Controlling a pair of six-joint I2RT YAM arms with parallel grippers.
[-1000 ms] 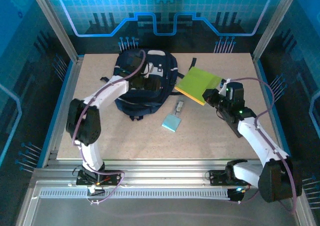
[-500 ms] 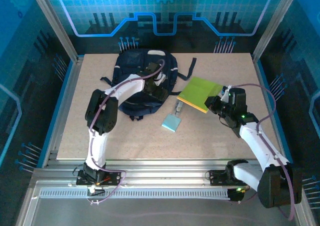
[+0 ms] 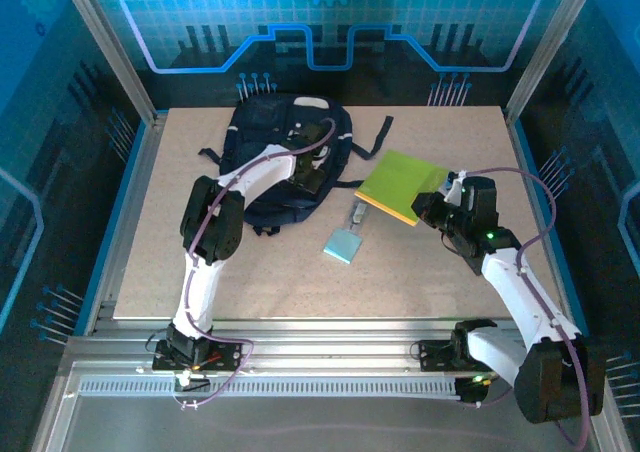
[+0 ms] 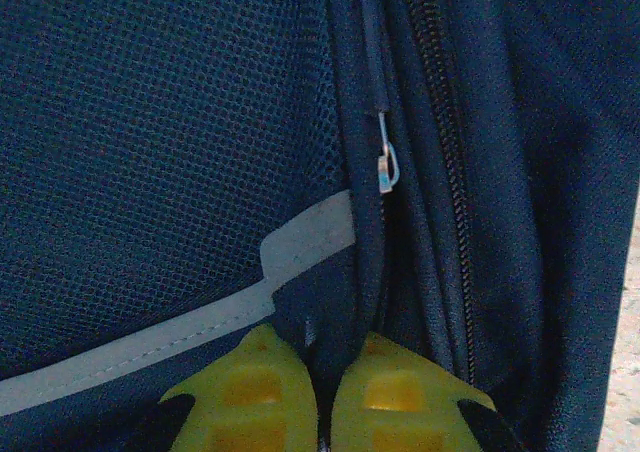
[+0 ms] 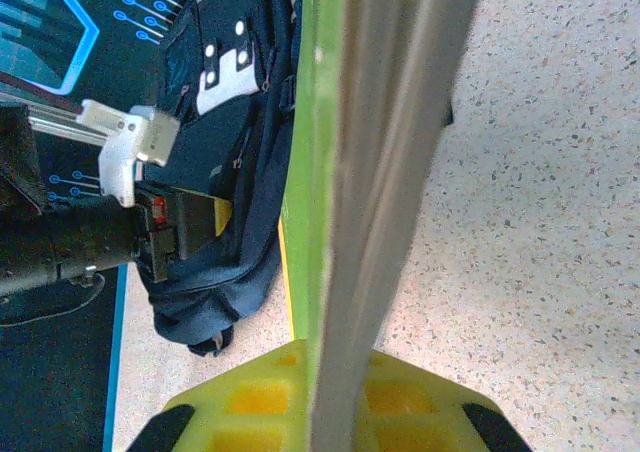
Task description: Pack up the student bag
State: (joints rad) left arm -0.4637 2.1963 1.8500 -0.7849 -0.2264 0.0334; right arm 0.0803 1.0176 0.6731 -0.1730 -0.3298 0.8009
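The student bag (image 3: 268,137), dark navy with pale patches, lies at the back of the table. My left gripper (image 3: 311,175) rests on its right side. In the left wrist view this gripper (image 4: 322,372) is shut on a fold of the bag's navy fabric (image 4: 180,122), beside a zip with a silver pull (image 4: 387,168). My right gripper (image 3: 432,205) is shut on a corner of a lime-green book (image 3: 398,184), which it holds tilted just right of the bag. In the right wrist view the book (image 5: 312,162) stands edge-on between the yellow fingers (image 5: 250,402), with the bag (image 5: 225,122) beyond.
A small light-blue book (image 3: 343,244) lies flat in front of the bag, and a small grey object (image 3: 357,213) sits just behind it. A black strap (image 3: 382,138) trails from the bag toward the back right. Metal frame posts edge the table.
The left gripper came down onto the bag's right side, and the bag shifted slightly. The right gripper drew the green book a little nearer and rightward, off the bag's edge.
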